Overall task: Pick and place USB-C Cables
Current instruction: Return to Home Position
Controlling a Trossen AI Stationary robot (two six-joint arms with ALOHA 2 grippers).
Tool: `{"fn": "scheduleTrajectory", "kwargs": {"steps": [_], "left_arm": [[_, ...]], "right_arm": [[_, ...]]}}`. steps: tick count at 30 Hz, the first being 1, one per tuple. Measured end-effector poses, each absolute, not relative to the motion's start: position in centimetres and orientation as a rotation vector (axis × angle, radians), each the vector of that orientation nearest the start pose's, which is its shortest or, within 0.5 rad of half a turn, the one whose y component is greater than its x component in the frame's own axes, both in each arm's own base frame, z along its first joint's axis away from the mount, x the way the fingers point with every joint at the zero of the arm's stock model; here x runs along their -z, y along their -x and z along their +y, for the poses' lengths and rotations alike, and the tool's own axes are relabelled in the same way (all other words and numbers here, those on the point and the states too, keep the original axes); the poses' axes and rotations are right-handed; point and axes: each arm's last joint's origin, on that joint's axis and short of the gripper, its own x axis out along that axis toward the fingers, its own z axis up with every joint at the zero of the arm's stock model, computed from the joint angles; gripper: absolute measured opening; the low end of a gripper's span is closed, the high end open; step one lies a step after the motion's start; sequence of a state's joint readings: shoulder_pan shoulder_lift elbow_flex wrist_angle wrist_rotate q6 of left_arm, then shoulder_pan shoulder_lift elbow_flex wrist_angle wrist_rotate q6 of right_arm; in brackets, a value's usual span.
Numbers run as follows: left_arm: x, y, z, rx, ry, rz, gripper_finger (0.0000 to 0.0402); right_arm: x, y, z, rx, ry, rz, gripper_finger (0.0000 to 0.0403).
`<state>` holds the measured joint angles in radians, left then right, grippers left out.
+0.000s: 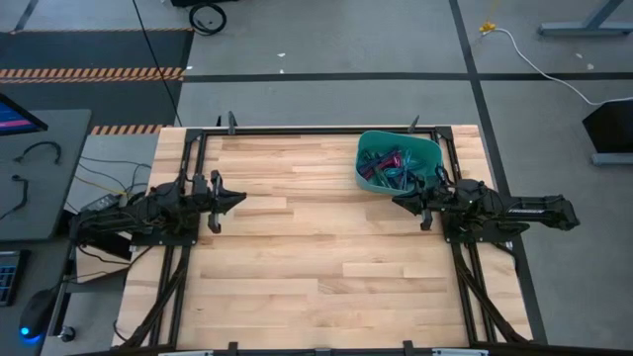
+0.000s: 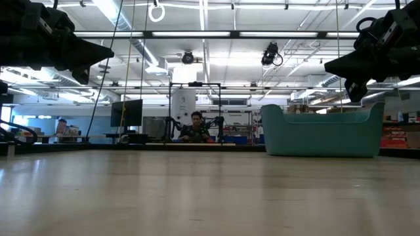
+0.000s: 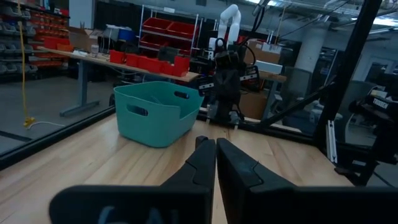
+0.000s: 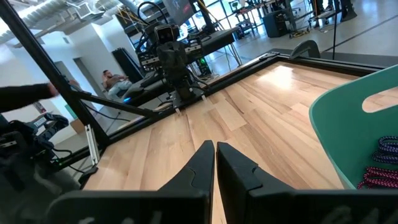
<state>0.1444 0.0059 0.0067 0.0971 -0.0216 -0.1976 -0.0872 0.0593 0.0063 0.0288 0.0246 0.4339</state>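
Observation:
Several coiled USB-C cables (image 1: 394,168) in purple, maroon and teal lie heaped inside a teal bin (image 1: 371,146) at the table's far right; two coils (image 4: 380,163) show over its rim in the right wrist view. My right gripper (image 1: 399,201) hovers shut just near of the bin, above the table, pointing left. My left gripper (image 1: 240,199) hovers shut over the table's left part, pointing right toward the bin (image 3: 155,112). Both grippers hold nothing.
The teal bin (image 2: 321,131) stands on the light wooden tabletop (image 1: 316,267), which spreads bare between the two arms. A black metal frame (image 1: 297,130) runs along the table's edges. A person (image 2: 195,126) sits in the room beyond the far edge.

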Motion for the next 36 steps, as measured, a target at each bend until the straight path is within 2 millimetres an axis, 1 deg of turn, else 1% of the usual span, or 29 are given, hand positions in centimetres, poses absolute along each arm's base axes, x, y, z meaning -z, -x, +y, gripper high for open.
{"fn": "scheduleTrajectory", "kwargs": {"steps": [7,17,27,36], "left_arm": [[-17.48,-9.61,1.46,-0.156,0.19,-0.115,0.0031],[-17.5,-9.61,1.46,-0.156,0.19,-0.117,0.0021],[-17.5,-9.61,1.46,-0.156,0.19,-0.117,0.0034],[-17.5,-9.61,1.46,-0.156,0.19,-0.117,0.0023]], "right_arm": [[-16.37,-10.05,-0.95,0.115,-0.434,0.0,0.0023],[-16.37,-10.05,-0.95,0.115,-0.435,0.0,0.0023],[-16.37,-10.05,-0.95,0.115,-0.434,0.0,0.0023],[-16.37,-10.05,-0.95,0.116,-0.434,0.0,0.0023]]}}
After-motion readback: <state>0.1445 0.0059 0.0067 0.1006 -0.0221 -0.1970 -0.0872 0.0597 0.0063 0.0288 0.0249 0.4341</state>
